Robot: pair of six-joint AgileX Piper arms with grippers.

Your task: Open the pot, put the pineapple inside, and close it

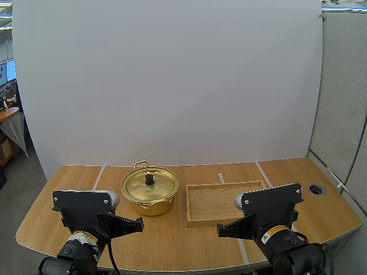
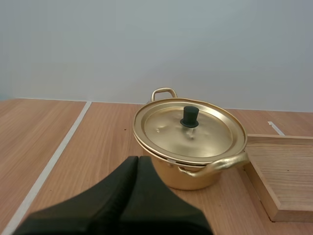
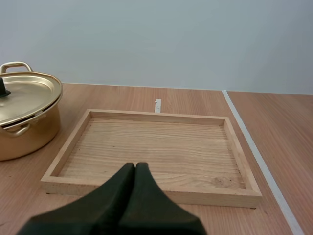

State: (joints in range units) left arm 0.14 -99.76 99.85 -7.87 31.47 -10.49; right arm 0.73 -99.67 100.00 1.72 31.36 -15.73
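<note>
Pot [image 1: 150,192] stands lidded on table, 2 grippers closed on nothing

1 gold pot with 2 loop handles sits on the wooden table [image 1: 275,172], its 1 lid [image 1: 153,187] on and topped by 1 black knob [image 1: 149,179], just beside 1 wooden tray [image 1: 223,201]. The left gripper [image 1: 137,225] points at the pot and the right gripper [image 1: 221,230] at the tray, each with its 2 fingers pressed together, gripping nothing. Each arm carries 1 yellow label [image 1: 274,232], its writing too small to read.
</note>
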